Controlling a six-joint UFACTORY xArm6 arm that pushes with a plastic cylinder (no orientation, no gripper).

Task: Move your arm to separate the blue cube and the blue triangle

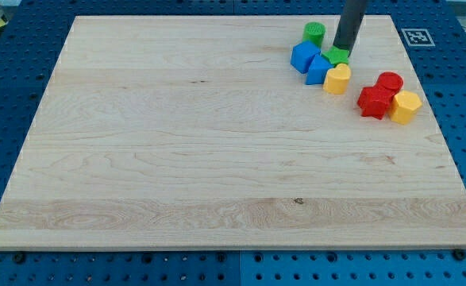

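The blue cube [303,56] and the blue triangle [318,70] lie touching each other near the view's top right of the wooden board [177,143]. My tip [343,50] stands just right of them, at the back of a green block [337,56] that touches the blue triangle. A yellow block [337,79] touches the triangle's right side. A green cylinder [314,33] stands just above the blue cube.
A red star-like block [375,102], a red cylinder [390,82] and a yellow block [405,106] cluster at the view's right. A marker tag [417,36] lies off the board's top right corner. The board rests on a blue perforated table.
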